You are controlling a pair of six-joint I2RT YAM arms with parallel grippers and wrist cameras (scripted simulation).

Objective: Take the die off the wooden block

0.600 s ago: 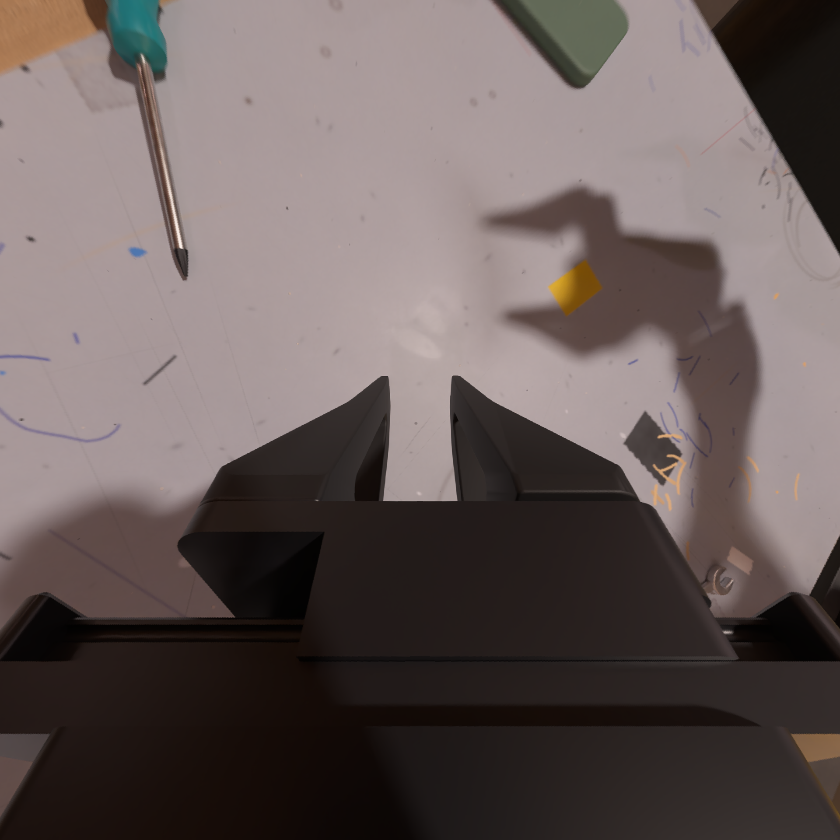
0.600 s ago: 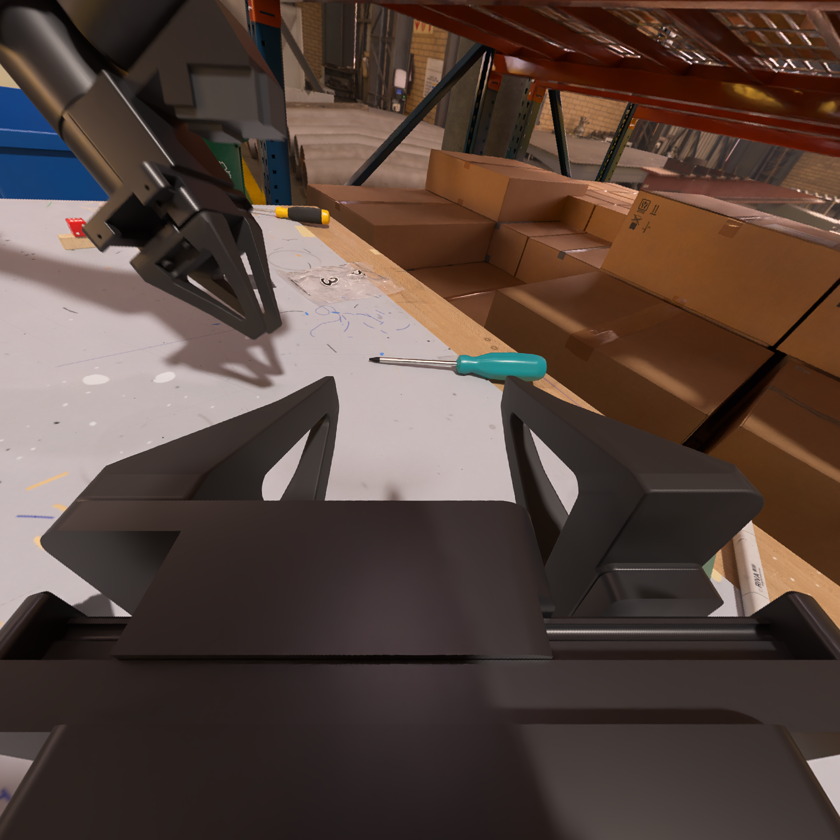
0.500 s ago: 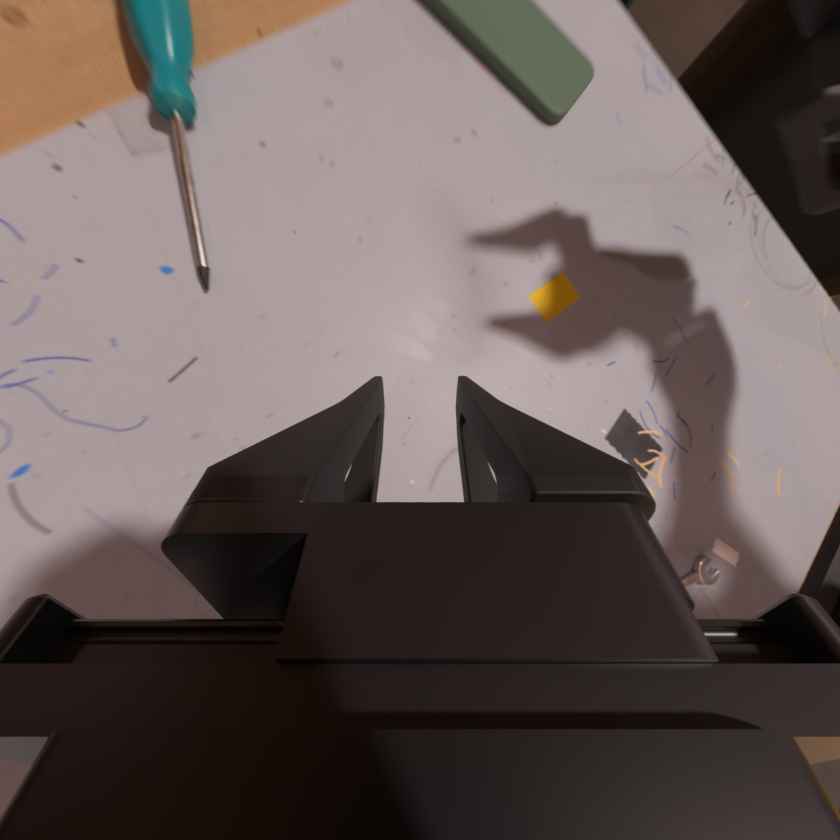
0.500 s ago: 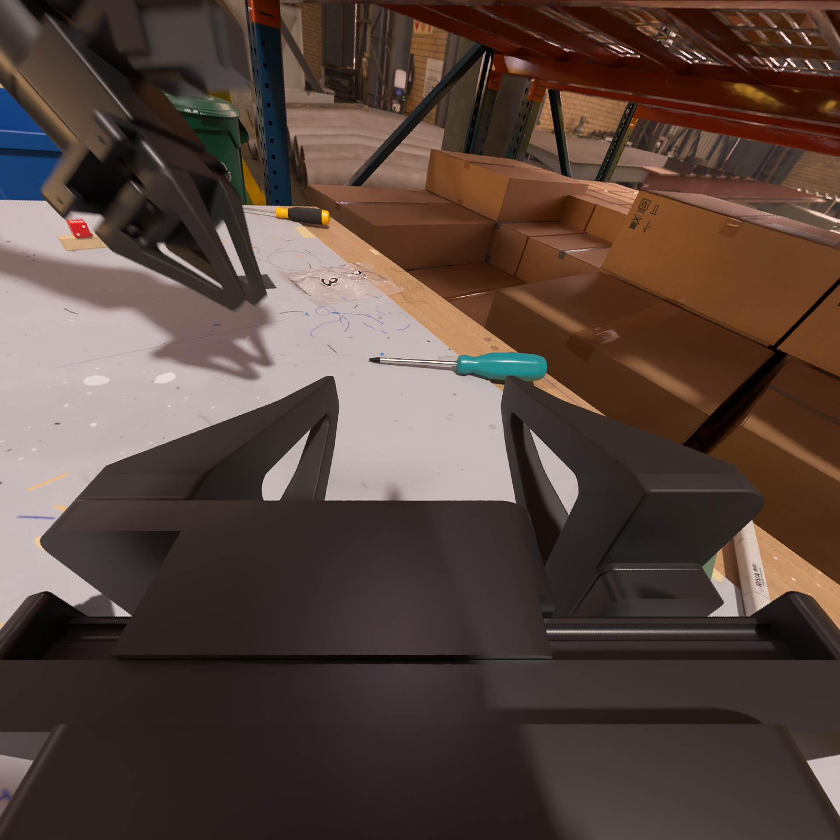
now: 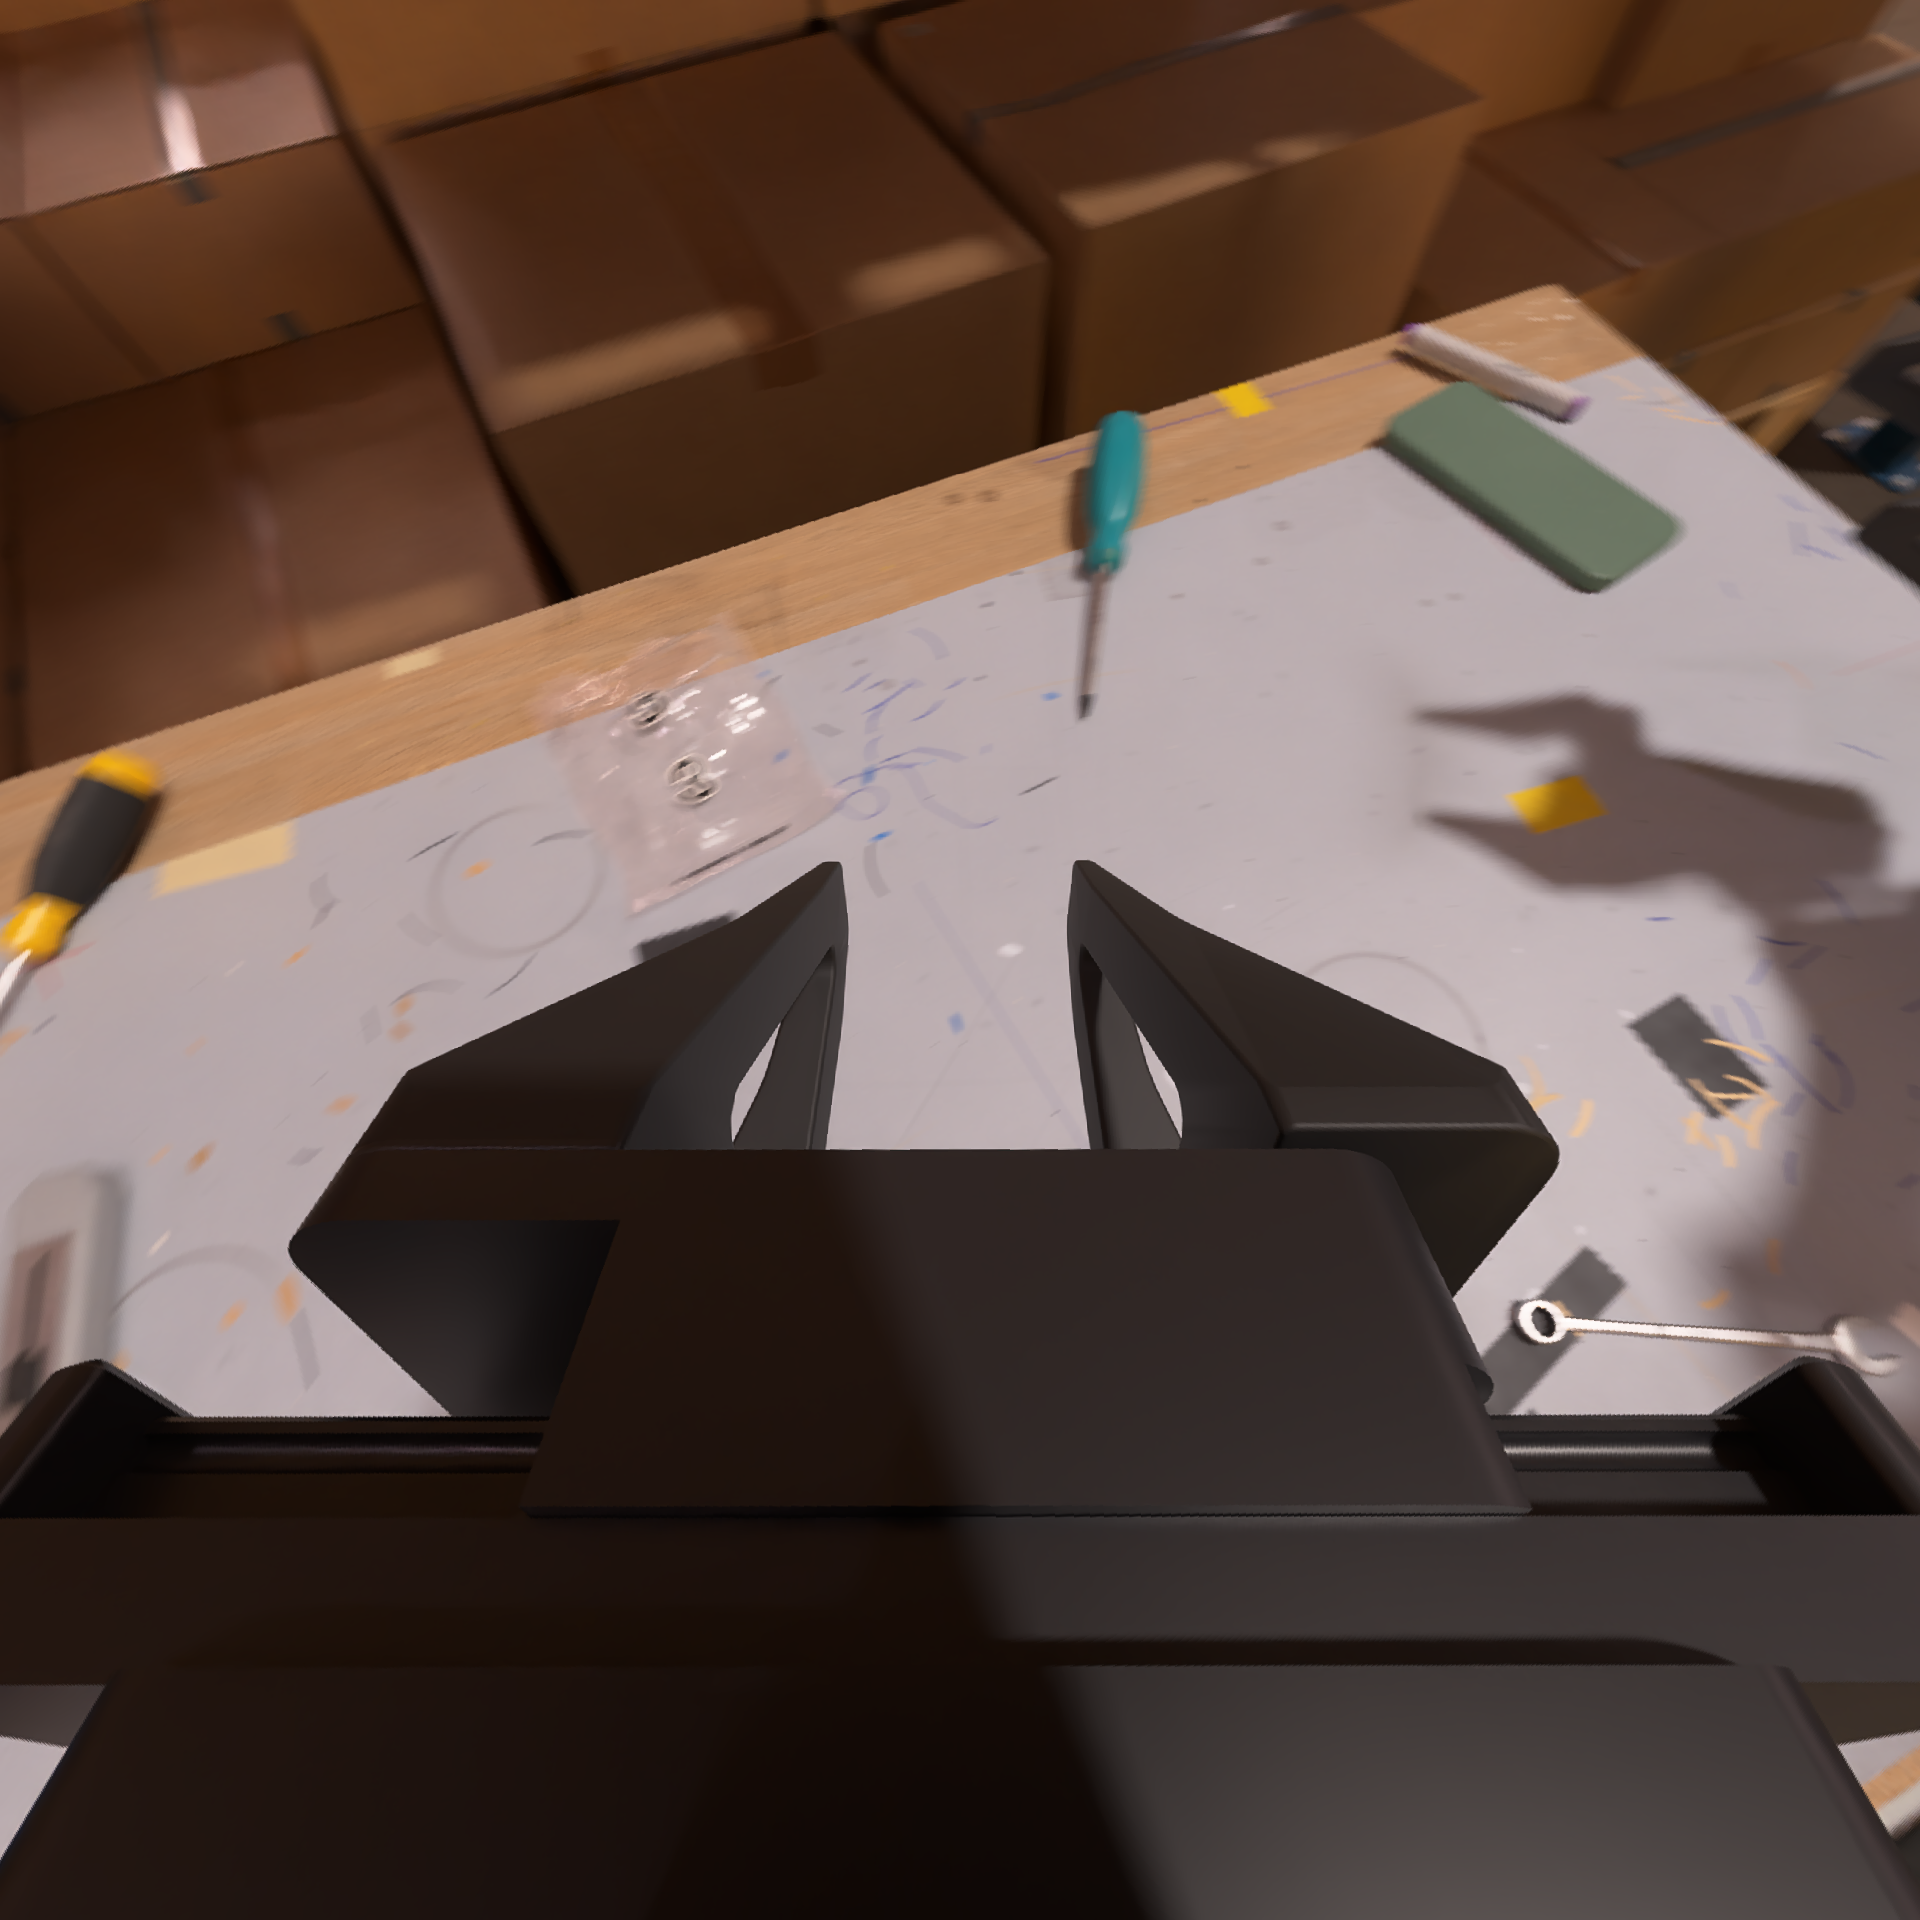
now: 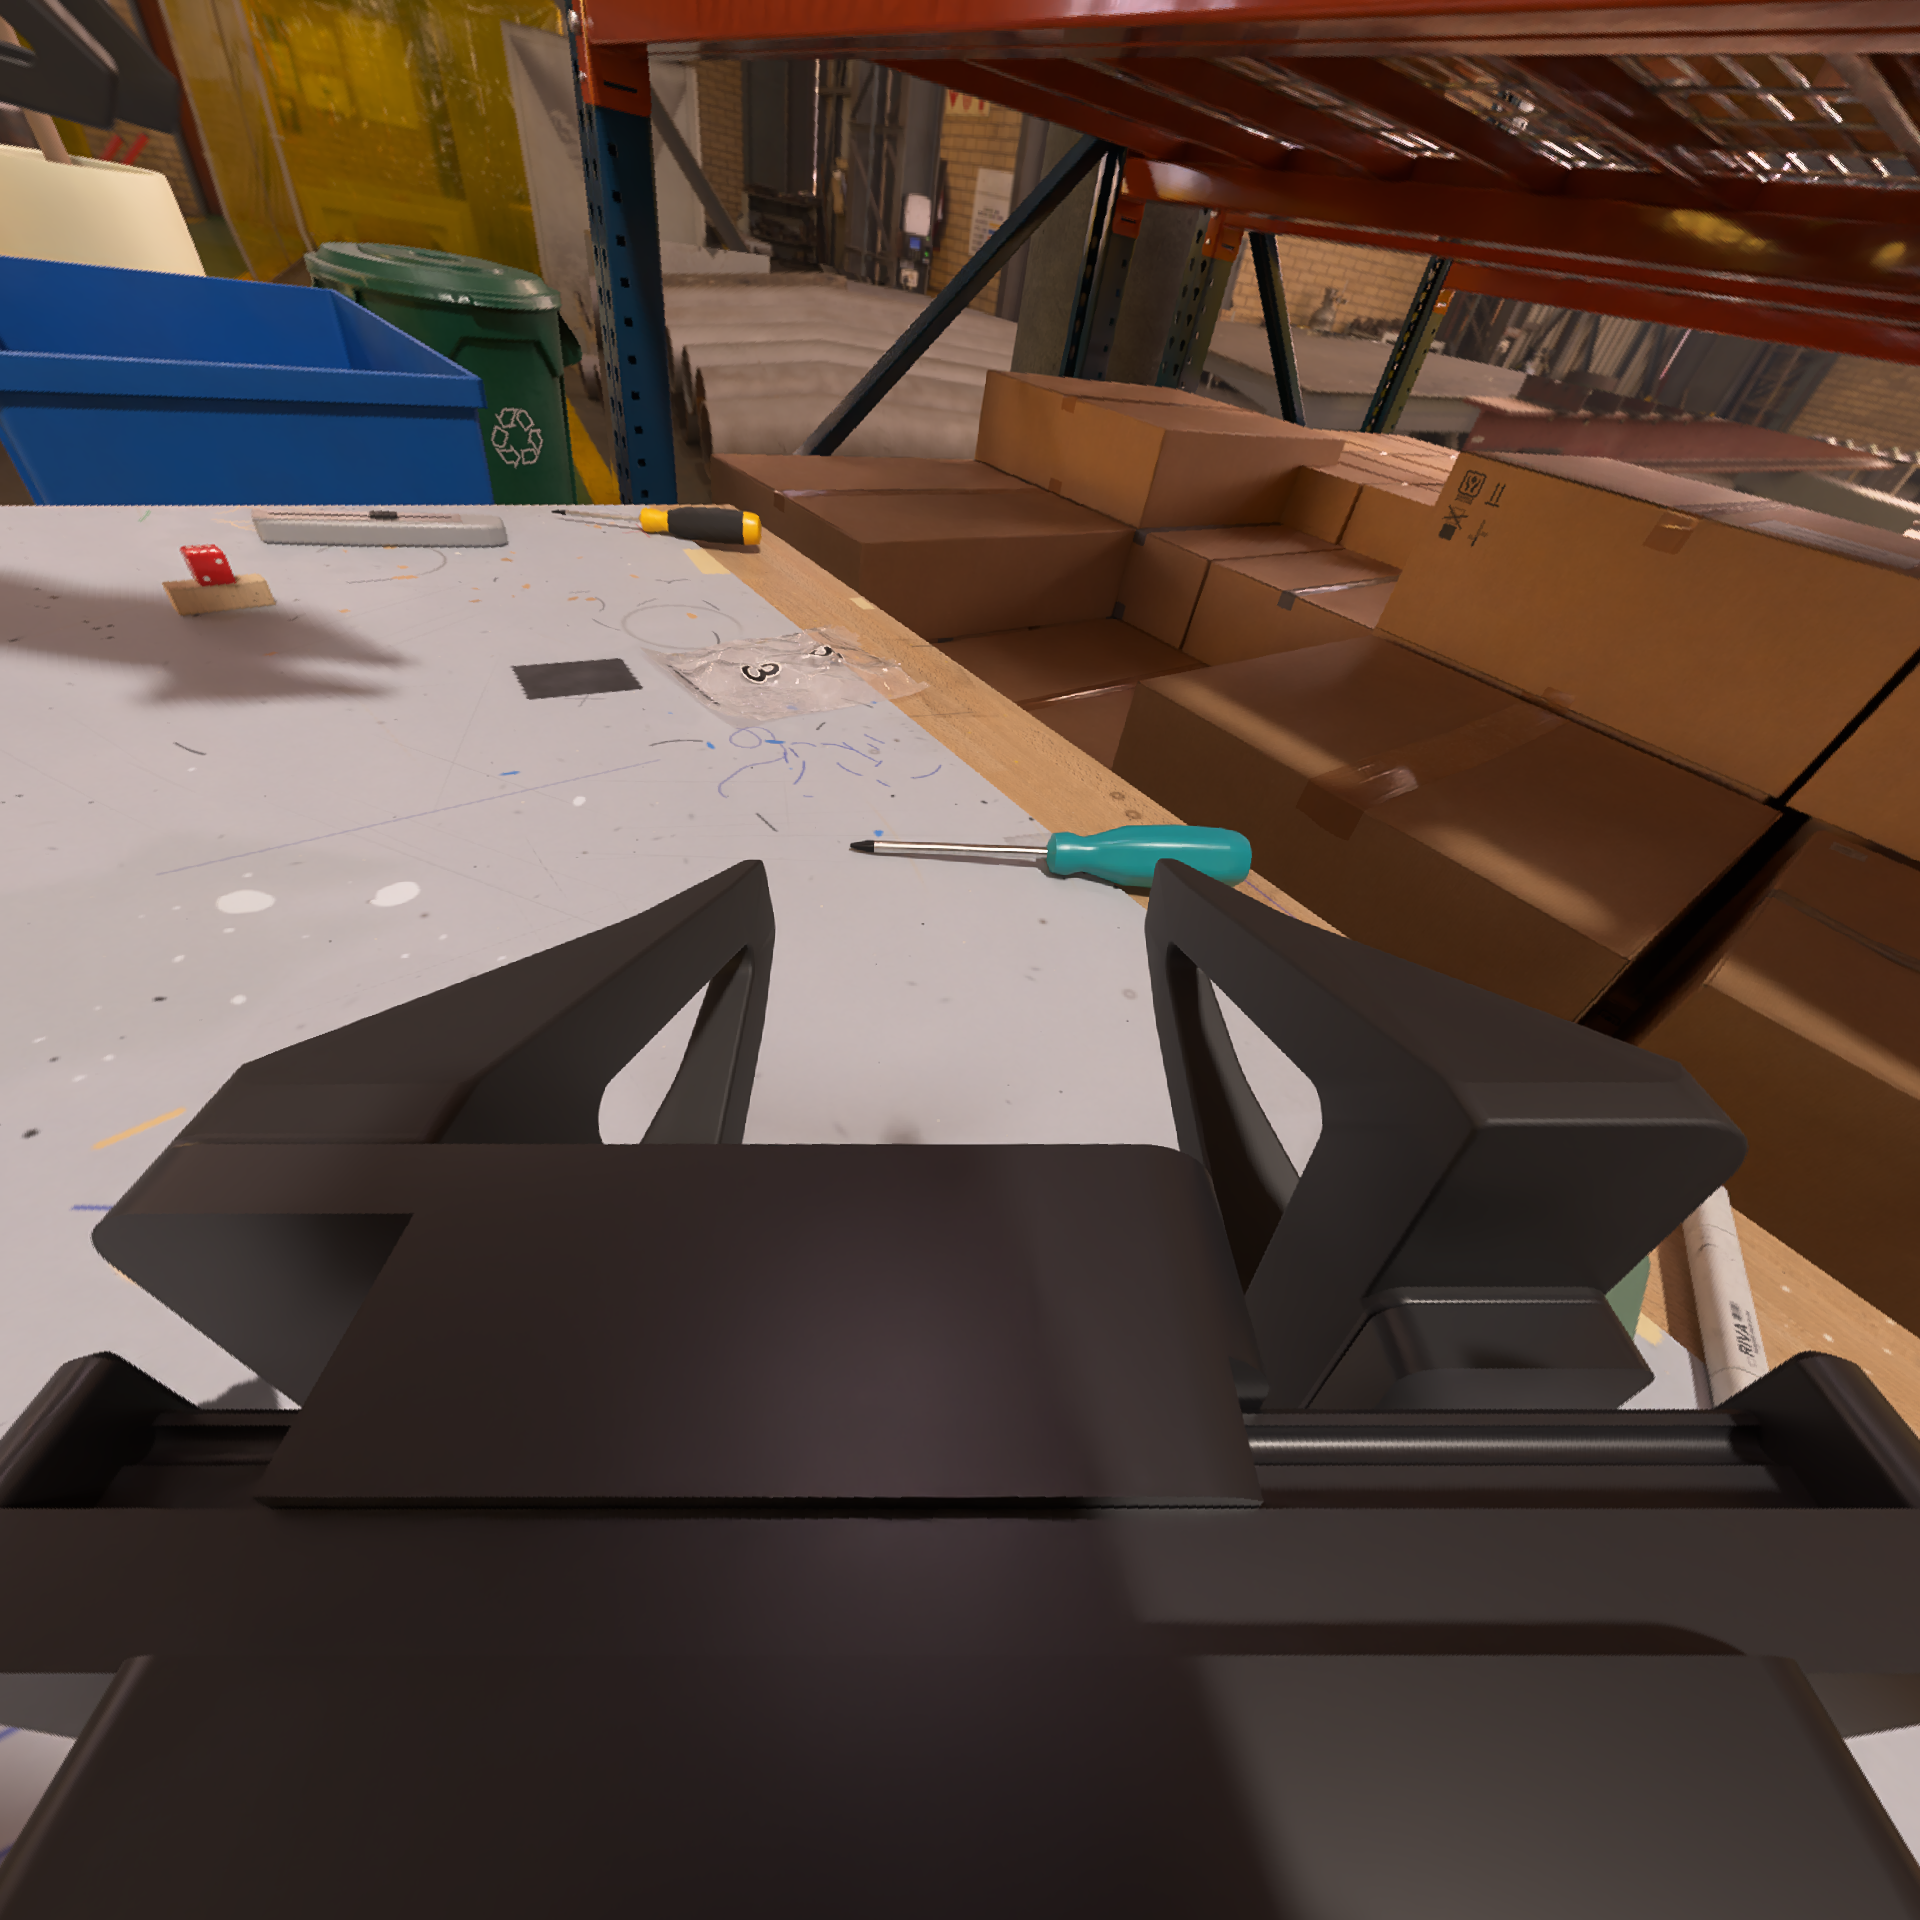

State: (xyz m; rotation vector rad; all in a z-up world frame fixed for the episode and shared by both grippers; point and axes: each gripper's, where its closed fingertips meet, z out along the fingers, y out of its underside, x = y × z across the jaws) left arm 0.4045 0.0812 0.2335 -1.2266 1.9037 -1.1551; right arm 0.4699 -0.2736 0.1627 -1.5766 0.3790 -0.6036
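Here, die (image 6: 207, 564) atop wooden block (image 6: 218, 594) on far bench (image 6: 312, 810), both grippers spread and empty; risk: hasty, off-centre pinch flicking die away or dragging block.

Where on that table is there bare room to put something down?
The widest bare stretch lies between the right gripper, the teal screwdriver and the die on its wooden block. The far edge is crowded: plastic bag, yellow screwdriver.

On the matt, scuffed grey table (image 6: 312, 790), a glossy red die (image 6: 207, 564) sits on a rough wooden block (image 6: 220, 594), a shiny metal-shafted screwdriver (image 6: 1081, 852) nearby.
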